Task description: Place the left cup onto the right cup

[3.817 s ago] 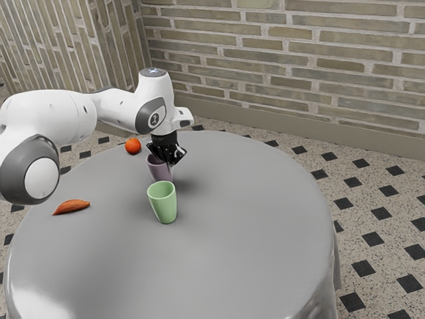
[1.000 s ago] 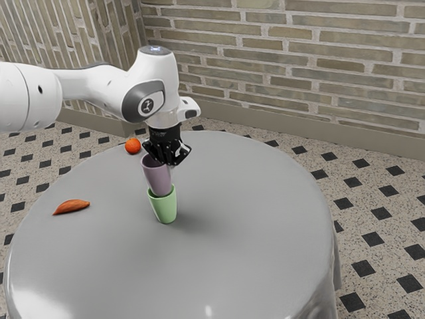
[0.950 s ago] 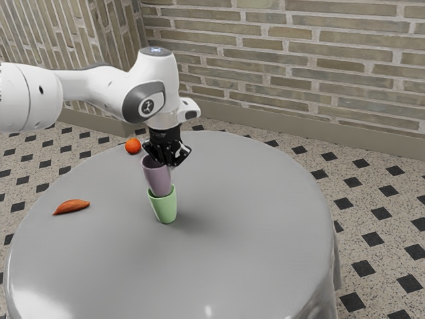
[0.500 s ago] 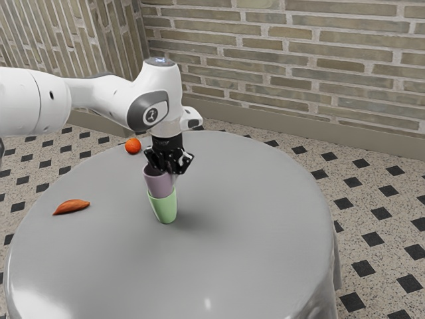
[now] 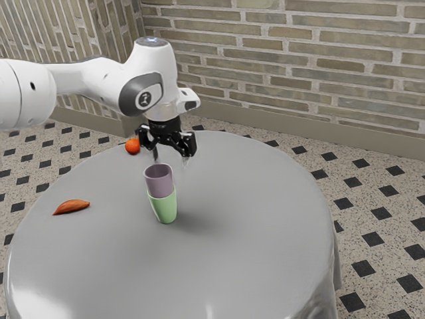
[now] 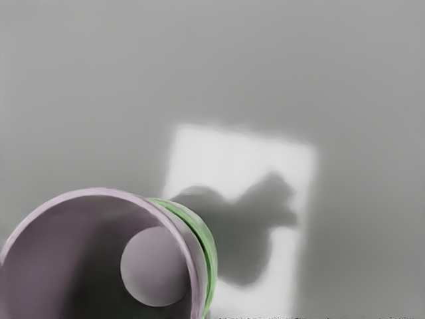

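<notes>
The purple cup (image 5: 159, 180) sits upright, nested in the green cup (image 5: 163, 207), just below the gripper (image 5: 170, 154), whose fingers are spread wide and hold nothing. Best to rise straight up, clear of the rim, so the stack isn't nudged.

Just under my matt black two-finger gripper (image 5: 169, 152), the pale purple plastic-looking cup (image 5: 159, 179) has a smooth, dull skin. The light green cup (image 5: 164, 208) beneath it looks the same. The round grey table (image 5: 265, 226) below is smooth with a soft satin sheen. My arm's white shell (image 5: 80, 80) looks like glossy plastic.
</notes>
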You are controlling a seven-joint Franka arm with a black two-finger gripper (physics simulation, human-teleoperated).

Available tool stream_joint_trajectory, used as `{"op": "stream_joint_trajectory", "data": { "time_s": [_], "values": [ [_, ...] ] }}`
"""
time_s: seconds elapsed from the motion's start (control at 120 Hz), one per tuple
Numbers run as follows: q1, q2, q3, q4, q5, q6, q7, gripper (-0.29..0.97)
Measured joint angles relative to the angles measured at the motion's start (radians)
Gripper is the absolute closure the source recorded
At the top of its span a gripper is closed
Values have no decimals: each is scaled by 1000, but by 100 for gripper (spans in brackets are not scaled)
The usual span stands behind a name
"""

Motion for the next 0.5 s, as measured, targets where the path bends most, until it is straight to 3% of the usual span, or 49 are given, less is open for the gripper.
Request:
{"op": "stream_joint_trajectory", "data": {
  "time_s": [0.233, 0.5],
  "values": [
    [0, -124, -33, 10, -8, -94, 0, 2],
    [19, -274, -32, 84, -3, -322, 25, 1]
  ]
}}
